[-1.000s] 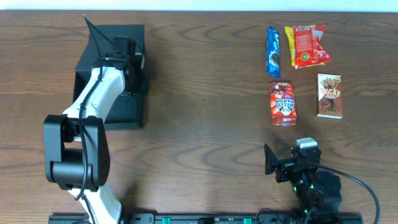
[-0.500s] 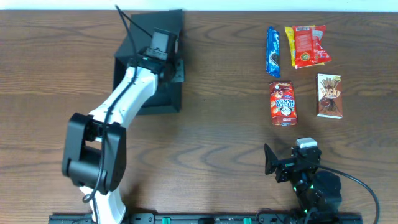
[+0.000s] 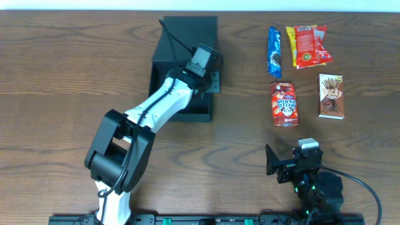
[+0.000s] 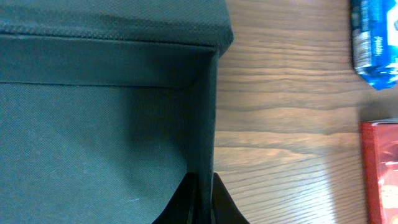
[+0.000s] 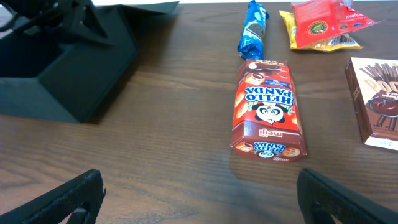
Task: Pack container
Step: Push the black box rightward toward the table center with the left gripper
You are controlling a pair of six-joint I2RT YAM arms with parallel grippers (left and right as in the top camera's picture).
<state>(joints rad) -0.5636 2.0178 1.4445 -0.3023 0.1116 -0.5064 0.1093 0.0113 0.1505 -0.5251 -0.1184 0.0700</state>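
The black container point(image 3: 164, 75) stands open at the back centre of the table, its flap lid point(image 3: 190, 31) lying back. My left gripper point(image 3: 211, 80) is shut on the container's right wall; in the left wrist view the jaws point(image 4: 202, 202) pinch that wall point(image 4: 208, 124), one inside and one outside. The container also shows in the right wrist view point(image 5: 68, 68). My right gripper point(image 3: 292, 164) is open and empty near the front edge, its fingers point(image 5: 74, 196) wide apart in front of the Hello Panda box point(image 5: 267, 112).
Snacks lie at the back right: a blue packet point(image 3: 274, 52), a red and yellow packet point(image 3: 307, 45), the red Hello Panda box point(image 3: 284, 104) and a brown stick-biscuit box point(image 3: 330, 96). The blue packet point(image 4: 373, 43) lies well apart from the container's right side.
My left gripper has dragged the container to the right, from the table's back left to the back centre, nearer the snacks. The right arm has not moved.
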